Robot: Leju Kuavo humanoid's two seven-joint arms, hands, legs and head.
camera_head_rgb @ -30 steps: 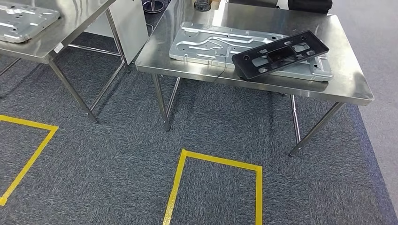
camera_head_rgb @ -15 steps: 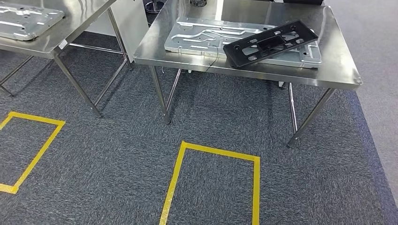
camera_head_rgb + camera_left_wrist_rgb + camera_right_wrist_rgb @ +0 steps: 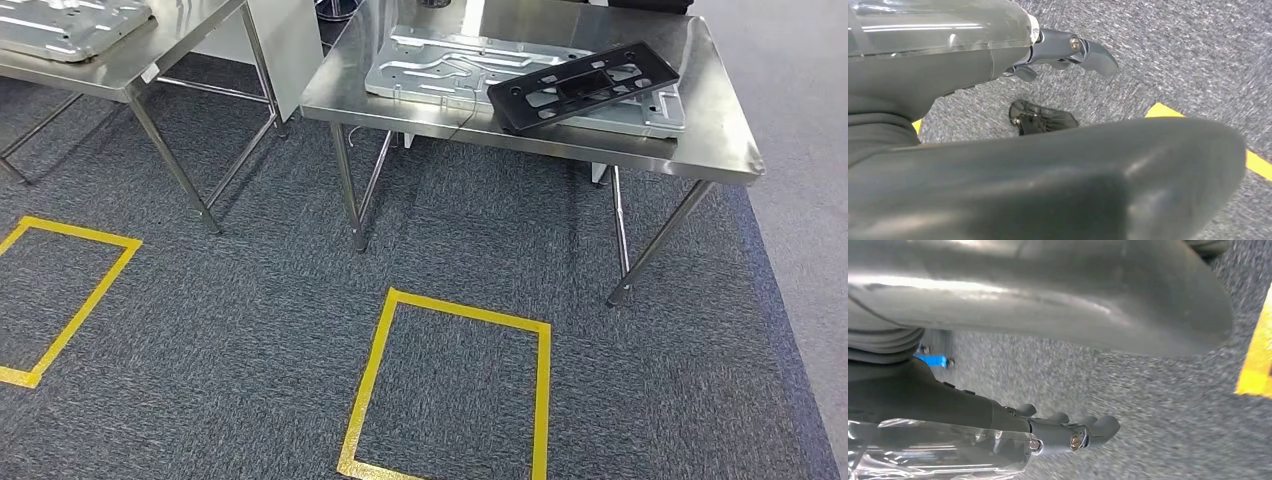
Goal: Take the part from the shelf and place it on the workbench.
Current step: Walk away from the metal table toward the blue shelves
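- Two stainless workbenches are in the head view: the near workbench [image 3: 720,140] ahead and a second workbench [image 3: 190,40] at the left. Against the frame half a second back, the whole scene has slid slightly; treat this as camera motion from the robot's stepping, not movement of the items.
- One black plastic part [image 3: 585,85] lies on the near workbench, resting across one silver stamped metal panel [image 3: 440,65]. Another stamped panel [image 3: 70,20] sits on the second workbench.
- You can judge the placement complete: the part is already on the bench, and the robot appears to be standing off from it.
- Two yellow floor-tape rectangles are visible: one [image 3: 545,400] ahead, one [image 3: 95,295] at the left.
- Left hand [image 3: 1068,52]: hangs over carpet, fingers open, holding nothing.
- Right hand [image 3: 1068,432]: hangs over carpet, fingers open, holding nothing.
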